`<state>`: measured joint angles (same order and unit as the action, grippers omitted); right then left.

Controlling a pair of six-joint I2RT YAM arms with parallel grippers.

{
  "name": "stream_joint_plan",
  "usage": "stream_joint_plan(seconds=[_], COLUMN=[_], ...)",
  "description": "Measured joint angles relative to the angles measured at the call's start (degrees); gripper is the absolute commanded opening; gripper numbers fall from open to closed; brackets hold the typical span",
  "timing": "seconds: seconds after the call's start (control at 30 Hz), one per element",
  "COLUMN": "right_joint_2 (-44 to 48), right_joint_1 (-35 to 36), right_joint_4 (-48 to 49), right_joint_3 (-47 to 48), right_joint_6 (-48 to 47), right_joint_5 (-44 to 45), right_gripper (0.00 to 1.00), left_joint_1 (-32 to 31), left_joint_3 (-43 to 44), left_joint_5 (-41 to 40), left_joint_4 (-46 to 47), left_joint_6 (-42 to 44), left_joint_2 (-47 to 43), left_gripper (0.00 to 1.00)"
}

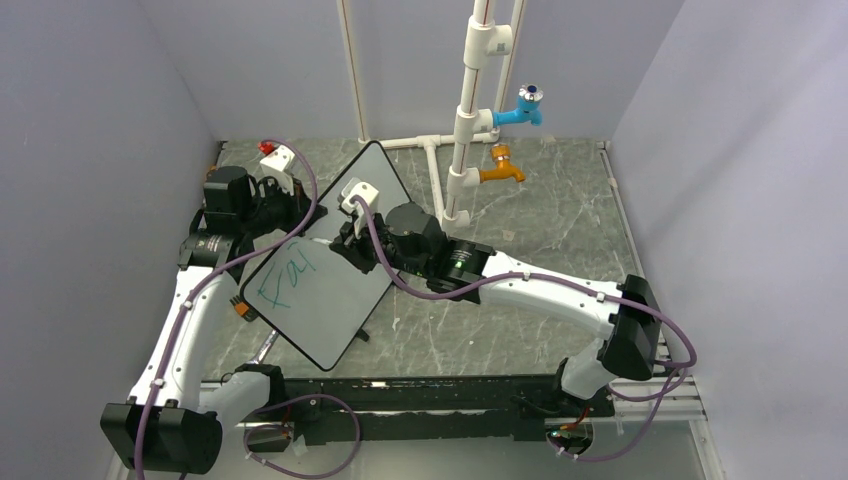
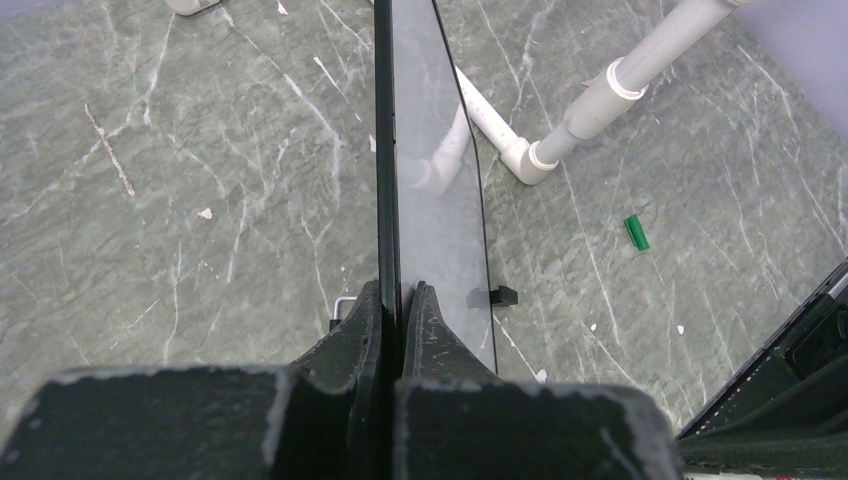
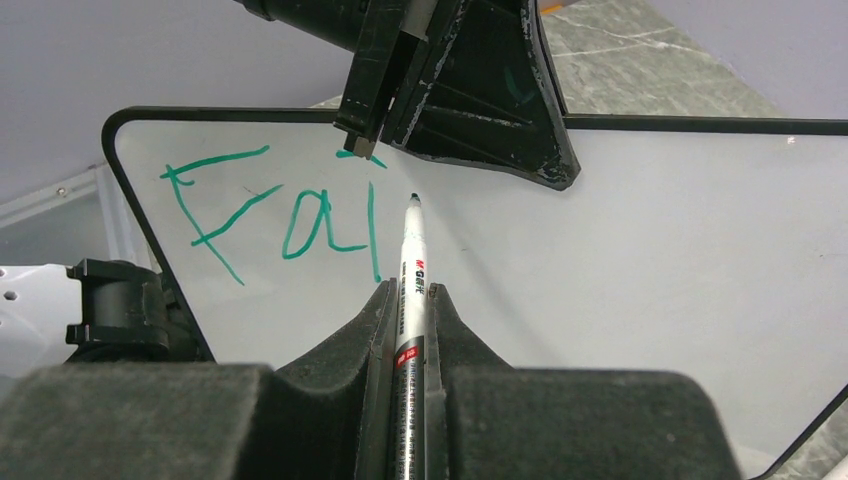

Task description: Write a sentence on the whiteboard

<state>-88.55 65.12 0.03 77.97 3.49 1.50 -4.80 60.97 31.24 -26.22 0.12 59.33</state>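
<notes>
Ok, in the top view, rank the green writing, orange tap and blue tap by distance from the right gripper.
1. green writing, on the whiteboard beside the right gripper
2. orange tap, low on the pipe, right
3. blue tap, higher up

The black-rimmed whiteboard [image 1: 335, 300] stands tilted, its green sentence [image 1: 283, 282] seemingly reading only "Fai".
</notes>
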Motion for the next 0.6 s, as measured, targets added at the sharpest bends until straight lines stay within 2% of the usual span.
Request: stream_joint_plan(seconds=[0.6], right_joint_2=[-2.54], right_joint_1=[0.00], right_joint_4=[0.04], right_joint_3=[0.00], right_joint_6=[0.24], right_joint_5=[-0.52], right_gripper=[0.00], left_joint_1=[0.00], left_joint_3=[0.00], left_joint_5=[0.02], left_joint_4=[0.02], left_joint_6=[0.02], left_joint_2=[0.02], left_gripper=[0.00])
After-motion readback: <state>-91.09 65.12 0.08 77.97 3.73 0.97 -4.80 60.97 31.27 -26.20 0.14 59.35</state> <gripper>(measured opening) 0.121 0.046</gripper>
